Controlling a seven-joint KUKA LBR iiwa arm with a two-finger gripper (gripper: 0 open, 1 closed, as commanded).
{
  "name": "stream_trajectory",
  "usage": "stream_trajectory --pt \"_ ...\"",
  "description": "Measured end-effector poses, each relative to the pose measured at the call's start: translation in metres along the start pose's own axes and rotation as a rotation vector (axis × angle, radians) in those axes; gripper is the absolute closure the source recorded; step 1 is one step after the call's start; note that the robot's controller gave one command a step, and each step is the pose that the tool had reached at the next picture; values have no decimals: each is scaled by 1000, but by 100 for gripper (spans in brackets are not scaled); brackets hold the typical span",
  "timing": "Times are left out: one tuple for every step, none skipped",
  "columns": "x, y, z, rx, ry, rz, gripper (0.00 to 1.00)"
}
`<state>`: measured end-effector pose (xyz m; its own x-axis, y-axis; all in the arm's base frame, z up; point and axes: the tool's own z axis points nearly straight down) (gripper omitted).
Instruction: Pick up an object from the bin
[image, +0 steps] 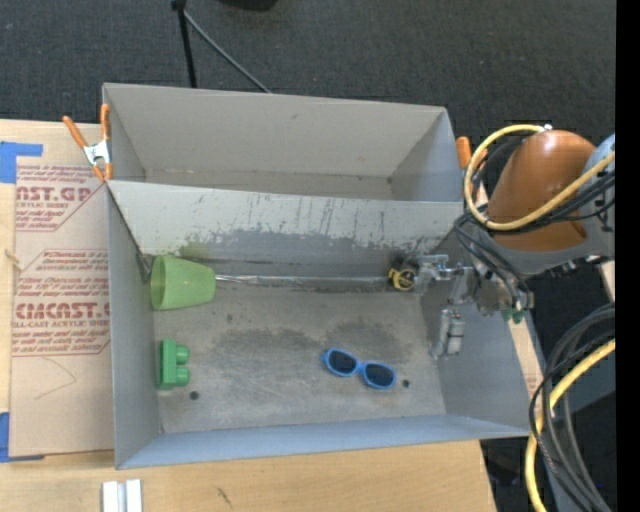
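Observation:
My gripper hangs at the right end of the bin, close to the right wall, open, with nothing between its fingers. One fingertip points toward the back wall, the other points down at the floor. A small yellow and black thing lies against the back wall, just left of the upper fingertip. A pair of blue sunglasses lies flat on the floor, below and to the left of the gripper and apart from it.
A light green cup lies on its side at the back left. A green toy brick sits at the front left. Bare floor spreads between these and the sunglasses. Yellow cables loop round the arm at the right.

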<state>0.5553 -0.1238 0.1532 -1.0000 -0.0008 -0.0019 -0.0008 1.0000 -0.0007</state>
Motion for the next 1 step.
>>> stream_trajectory --pt "44 52 85 -6 12 -9 0"
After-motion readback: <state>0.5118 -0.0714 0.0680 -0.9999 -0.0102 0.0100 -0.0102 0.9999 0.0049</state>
